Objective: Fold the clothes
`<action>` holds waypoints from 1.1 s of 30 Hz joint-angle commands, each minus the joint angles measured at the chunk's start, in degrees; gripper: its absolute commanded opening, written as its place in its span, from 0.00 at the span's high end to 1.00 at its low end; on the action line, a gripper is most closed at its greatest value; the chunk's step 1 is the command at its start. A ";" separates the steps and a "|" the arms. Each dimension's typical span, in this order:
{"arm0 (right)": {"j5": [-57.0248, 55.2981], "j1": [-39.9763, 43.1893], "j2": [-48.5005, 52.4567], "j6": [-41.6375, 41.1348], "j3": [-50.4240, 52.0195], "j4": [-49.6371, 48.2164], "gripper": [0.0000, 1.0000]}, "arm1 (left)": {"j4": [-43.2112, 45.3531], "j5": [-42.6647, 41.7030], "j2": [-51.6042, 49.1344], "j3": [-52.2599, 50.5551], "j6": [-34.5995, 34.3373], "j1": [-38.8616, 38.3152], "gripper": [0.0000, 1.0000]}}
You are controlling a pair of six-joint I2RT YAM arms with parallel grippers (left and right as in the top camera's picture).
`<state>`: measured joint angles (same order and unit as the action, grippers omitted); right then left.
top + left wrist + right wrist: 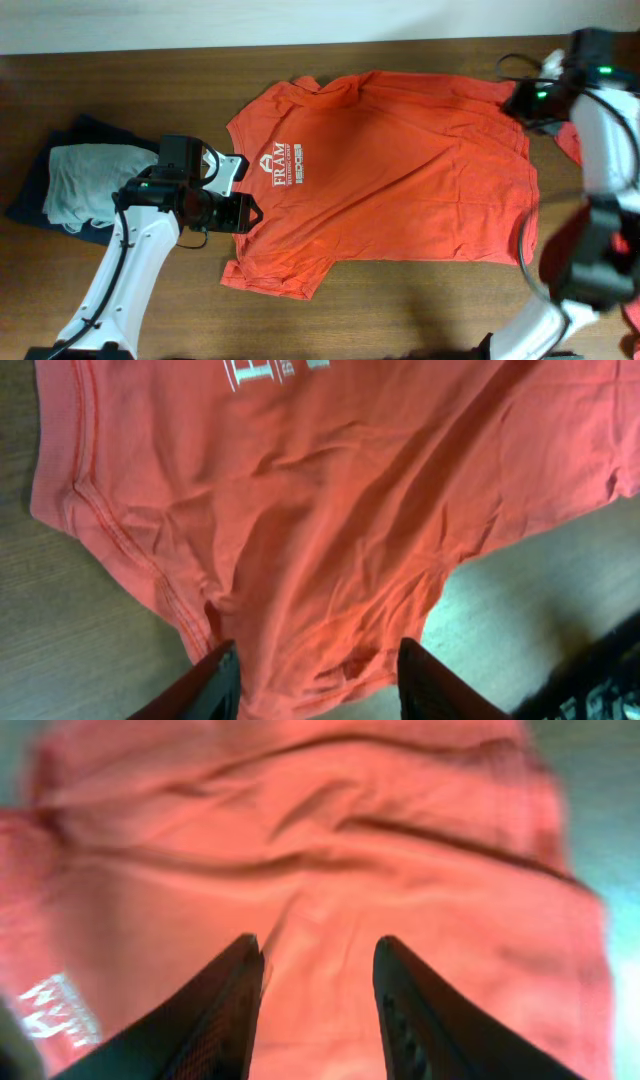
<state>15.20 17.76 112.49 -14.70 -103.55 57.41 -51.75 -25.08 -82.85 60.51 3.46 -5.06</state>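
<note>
Shirt (390, 170) spread flat, chest up, across middle of table (400, 310), white logo (283, 163) toward its left end. Left gripper (316, 650) at shirt's left edge, above near sleeve; jaws partly open, cloth lying beneath, nothing pinched. Right gripper (318, 942) over shirt's far right corner; jaws likewise parted, gripping nothing. Folded navy and grey pile (80, 180) at table's left end, apart from shirt.

The T-shirt (400, 165) lies spread on the table (400, 310), with a garment pile (75, 185) to its left
</note>
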 commanded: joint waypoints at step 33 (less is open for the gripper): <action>5.40 23.47 -25.11 -2.71 51.23 -1.40 0.33 | -8.66 6.64 4.15 2.08 1.60 -0.20 0.47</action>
<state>16.19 37.69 85.41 -19.25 -54.63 57.08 -60.97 -17.56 -77.08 62.98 4.10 -5.06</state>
